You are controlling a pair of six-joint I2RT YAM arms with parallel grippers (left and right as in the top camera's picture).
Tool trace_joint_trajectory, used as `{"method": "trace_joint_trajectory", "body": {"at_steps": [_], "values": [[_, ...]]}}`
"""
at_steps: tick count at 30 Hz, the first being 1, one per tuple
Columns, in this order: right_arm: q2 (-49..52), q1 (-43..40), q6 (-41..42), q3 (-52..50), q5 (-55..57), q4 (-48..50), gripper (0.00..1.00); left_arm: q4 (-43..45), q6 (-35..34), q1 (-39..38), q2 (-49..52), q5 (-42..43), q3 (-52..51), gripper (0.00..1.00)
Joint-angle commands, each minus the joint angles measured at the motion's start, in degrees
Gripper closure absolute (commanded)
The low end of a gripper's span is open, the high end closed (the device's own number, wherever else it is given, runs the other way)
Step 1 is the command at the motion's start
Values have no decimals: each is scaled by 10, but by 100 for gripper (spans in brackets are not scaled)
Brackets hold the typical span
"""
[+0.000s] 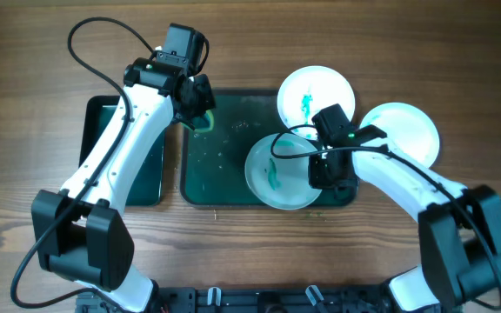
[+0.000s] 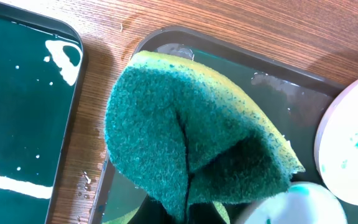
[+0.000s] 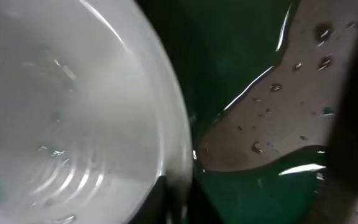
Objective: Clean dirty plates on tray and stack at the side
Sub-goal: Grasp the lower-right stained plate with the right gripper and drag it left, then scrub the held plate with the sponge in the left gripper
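Observation:
The dark green tray [image 1: 220, 169] lies mid-table. One white plate [image 1: 277, 178] with teal smears sits on its right part. My right gripper [image 1: 324, 171] is shut on this plate's right rim; in the right wrist view the plate [image 3: 61, 106] fills the left, with the gripper [image 3: 179, 202] pinching its edge over the wet tray [image 3: 241, 50]. A second smeared plate [image 1: 316, 94] overlaps the tray's far right corner. A third plate [image 1: 404, 130], looking plain white, lies on the table to the right. My left gripper [image 1: 197, 104] is shut on a green and yellow sponge [image 2: 185, 137] over the tray's far left corner [image 2: 166, 37].
A smaller dark tray [image 1: 103, 117] lies left of the green tray, under my left arm, and also shows wet in the left wrist view [image 2: 17, 93]. Water drops sit on the wood between the trays. A black cable loops over the far left table.

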Motion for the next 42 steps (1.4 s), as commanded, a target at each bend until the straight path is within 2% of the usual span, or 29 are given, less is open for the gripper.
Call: {"method": "trace_joint_trajectory", "body": {"at_steps": [1, 3, 5, 8, 10, 15, 16, 18, 19, 20, 22, 24, 27, 30, 31, 33, 34, 42], "values": [[10, 3, -27, -8, -55, 15, 96, 2, -8, -2, 2, 1, -1, 96], [7, 18, -14, 18, -105, 28, 96, 2, -8, -2, 2, 1, -1, 96], [7, 48, 15, 53, -104, 31, 96, 2, -8, -2, 2, 1, -1, 96], [8, 113, 134, 74, -35, 94, 96, 2, -8, -2, 2, 1, -1, 96], [18, 141, 186, 74, 22, 132, 96, 2, -8, -2, 2, 1, -1, 96], [53, 150, 201, 74, 41, 145, 95, 1, -8, -2, 2, 1, -1, 96], [56, 150, 188, 74, 40, 148, 79, 1, -8, -2, 2, 1, -1, 96], [61, 146, 160, 74, 40, 162, 62, 1, -8, -2, 2, 1, -1, 96], [70, 134, 130, 74, 31, 179, 57, -1, -9, -2, 3, 1, -1, 96], [78, 121, 92, 74, 12, 196, 56, -3, -20, -2, 3, 1, -1, 96], [93, 103, 47, 74, -19, 216, 61, -4, -24, -2, 4, 1, -1, 96], [111, 76, 20, 74, -56, 233, 71, -5, -42, -2, 9, 1, -1, 96], [131, 64, 14, 74, -107, 260, 86, -5, -49, -2, 18, 1, -1, 96], [134, 68, 21, 74, -113, 268, 96, -7, -49, -2, 34, 9, -1, 96], [134, 68, 44, 74, -113, 266, 96, -8, -49, -2, 38, 13, -1, 96], [134, 68, 159, 74, -86, 243, 96, -8, -49, -5, 48, 34, -1, 96], [134, 70, 191, 74, -74, 234, 96, -8, -49, -9, 51, 36, -1, 96], [134, 74, 173, 74, -74, 228, 96, 14, -46, -52, 105, 27, -32, 96]]}}
